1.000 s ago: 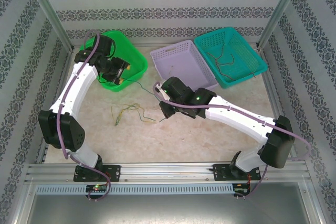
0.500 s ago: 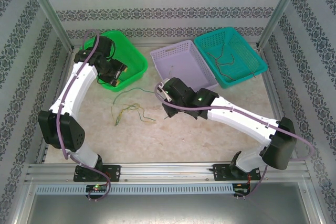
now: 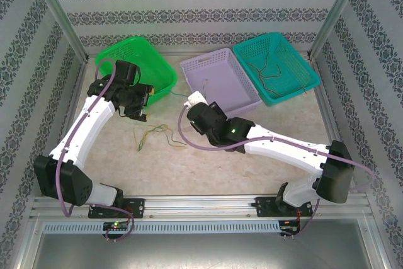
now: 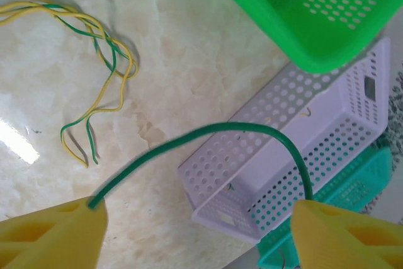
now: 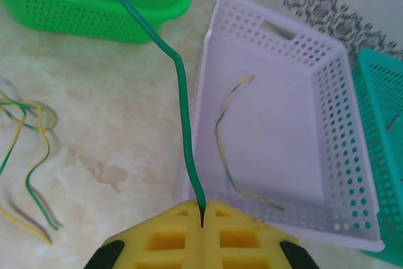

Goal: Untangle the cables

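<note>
My right gripper [image 5: 201,211] is clamped shut on a thin dark-green flexible cable [image 5: 181,86]. Its yellow fingers [image 5: 165,239] are pressed together, with the wire pinched in the seam between them. From that pinch the cable runs straight ahead, passes the near corner of the lilac perforated plastic basket [image 5: 334,124] just right of it, then bends left over the bright green plastic basket [image 5: 94,11]. My left gripper [image 4: 198,211] is wide open, jaws far apart. The same green cable arcs across the gap in front of it. The cut end lies against the tip of one finger and the other side drops out of sight behind the tip of the other finger. I cannot tell whether that second finger touches it. On the marbled beige tabletop [image 3: 252,174], a loose tangle of yellow and green cables [image 4: 104,67] lies ahead and to the left of the left gripper. Seen from the right wrist, it lies off to the left of the right gripper. One yellow-and-green wire [image 5: 223,130] lies alone inside the lilac basket, just ahead of the right gripper. Beyond that, a teal perforated plastic basket [image 3: 302,86] holds a few thin wires [image 3: 271,70] whose colours I can't make out.
</note>
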You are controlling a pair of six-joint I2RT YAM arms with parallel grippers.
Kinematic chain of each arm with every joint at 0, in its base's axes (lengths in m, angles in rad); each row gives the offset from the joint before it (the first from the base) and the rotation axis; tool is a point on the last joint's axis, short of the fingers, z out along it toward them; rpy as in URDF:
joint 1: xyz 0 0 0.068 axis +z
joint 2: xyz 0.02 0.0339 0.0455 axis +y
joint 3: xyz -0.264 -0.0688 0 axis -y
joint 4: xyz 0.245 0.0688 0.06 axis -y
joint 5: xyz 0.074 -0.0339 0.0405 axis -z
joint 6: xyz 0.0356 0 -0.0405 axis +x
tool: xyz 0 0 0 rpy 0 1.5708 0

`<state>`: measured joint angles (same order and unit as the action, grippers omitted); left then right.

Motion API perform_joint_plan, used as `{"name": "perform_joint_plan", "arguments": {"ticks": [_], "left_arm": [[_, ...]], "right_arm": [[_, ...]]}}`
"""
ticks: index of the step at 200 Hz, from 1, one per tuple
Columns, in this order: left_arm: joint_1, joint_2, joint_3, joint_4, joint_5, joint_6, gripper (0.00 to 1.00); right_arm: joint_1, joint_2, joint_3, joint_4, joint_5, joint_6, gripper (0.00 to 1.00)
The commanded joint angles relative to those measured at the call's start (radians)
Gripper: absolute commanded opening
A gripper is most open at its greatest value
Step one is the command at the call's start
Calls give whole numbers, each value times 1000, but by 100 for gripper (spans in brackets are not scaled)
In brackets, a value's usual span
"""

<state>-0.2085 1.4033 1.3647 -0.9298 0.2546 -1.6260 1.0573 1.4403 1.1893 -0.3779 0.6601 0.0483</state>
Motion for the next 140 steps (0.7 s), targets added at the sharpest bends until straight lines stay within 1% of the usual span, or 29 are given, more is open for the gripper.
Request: {"name": "perform_joint_plan", "arguments": {"ticks": [1, 35, 70, 101, 122, 140], "left_arm": [[2, -11, 2, 41, -41, -99, 82], [7, -46, -28, 49, -82, -162, 84], [8, -95, -101, 115, -82, -272, 85], [8, -122, -105, 124, -100, -342, 85], [8, -126, -77, 125, -113, -347, 85], [8, -120, -62, 132, -92, -354, 85]], "right_arm": [[23, -11, -40, 171, 116, -99, 0], [46, -19, -69, 214, 135, -132, 0], [62, -22, -84, 218, 151, -135, 0], [67, -20, -86, 219, 149, -136, 0], [67, -10, -88, 215, 150, -136, 0], [67, -4, -84, 213, 155, -131, 0]]}}
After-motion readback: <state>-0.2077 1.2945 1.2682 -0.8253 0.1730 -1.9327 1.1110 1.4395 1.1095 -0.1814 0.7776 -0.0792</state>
